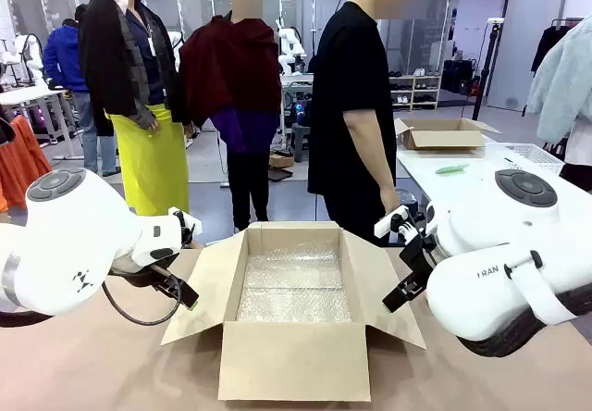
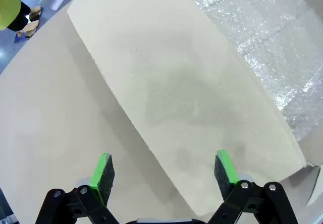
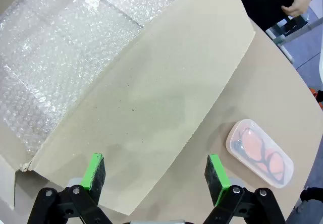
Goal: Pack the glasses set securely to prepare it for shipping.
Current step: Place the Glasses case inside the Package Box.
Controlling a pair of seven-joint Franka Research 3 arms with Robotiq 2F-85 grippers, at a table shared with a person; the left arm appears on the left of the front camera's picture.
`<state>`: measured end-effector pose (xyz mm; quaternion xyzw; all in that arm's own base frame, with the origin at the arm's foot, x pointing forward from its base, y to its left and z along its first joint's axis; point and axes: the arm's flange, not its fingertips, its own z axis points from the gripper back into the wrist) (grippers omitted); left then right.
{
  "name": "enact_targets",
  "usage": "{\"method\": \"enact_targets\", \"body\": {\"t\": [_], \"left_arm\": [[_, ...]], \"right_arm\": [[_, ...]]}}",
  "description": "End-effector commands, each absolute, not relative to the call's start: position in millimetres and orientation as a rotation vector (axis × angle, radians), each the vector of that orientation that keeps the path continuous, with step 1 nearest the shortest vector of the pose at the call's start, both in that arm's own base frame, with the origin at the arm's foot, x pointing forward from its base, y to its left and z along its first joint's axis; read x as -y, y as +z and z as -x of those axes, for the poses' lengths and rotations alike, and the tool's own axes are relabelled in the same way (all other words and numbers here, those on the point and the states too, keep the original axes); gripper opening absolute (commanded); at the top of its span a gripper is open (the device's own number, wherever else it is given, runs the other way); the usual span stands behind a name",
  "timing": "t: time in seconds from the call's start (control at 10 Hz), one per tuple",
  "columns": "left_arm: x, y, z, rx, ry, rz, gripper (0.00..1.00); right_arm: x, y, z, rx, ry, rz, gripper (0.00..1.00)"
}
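Note:
An open cardboard box (image 1: 294, 360) stands mid-table, lined with bubble wrap (image 1: 294, 286). One clear rounded case holding dark-framed glasses (image 3: 260, 153) lies flat on the table, beyond the box's right flap (image 3: 166, 98). My right gripper (image 3: 154, 169) hangs open above that flap, the case off to one side of its fingers; it also appears beside the box (image 1: 400, 292). My left gripper (image 2: 164, 168) is open and empty over the box's left flap (image 2: 171, 93), low at the box's left side (image 1: 185, 295). The bubble wrap (image 2: 282, 47) lies past that flap.
A person in black (image 1: 356, 124) stands at the far edge, just behind the box, one hand (image 3: 298, 4) hanging near the table's corner. Behind at the right, a white table carries another open carton (image 1: 442, 133) and a white basket (image 1: 527, 156).

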<state>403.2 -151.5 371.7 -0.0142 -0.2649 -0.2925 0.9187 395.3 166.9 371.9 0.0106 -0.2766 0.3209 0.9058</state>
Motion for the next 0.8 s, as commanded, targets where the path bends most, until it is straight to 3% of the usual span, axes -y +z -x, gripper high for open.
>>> {"method": "enact_targets", "body": {"t": [0.0, 0.7], "left_arm": [[151.6, 371.7, -403.2, 0.545, -0.602, 0.029, 1.00], [151.6, 371.7, -403.2, 0.545, -0.602, 0.029, 1.00]], "right_arm": [[-166.9, 371.9, -395.3, 0.571, 0.663, -0.022, 1.00], [-166.9, 371.9, -395.3, 0.571, 0.663, -0.022, 1.00]]}}
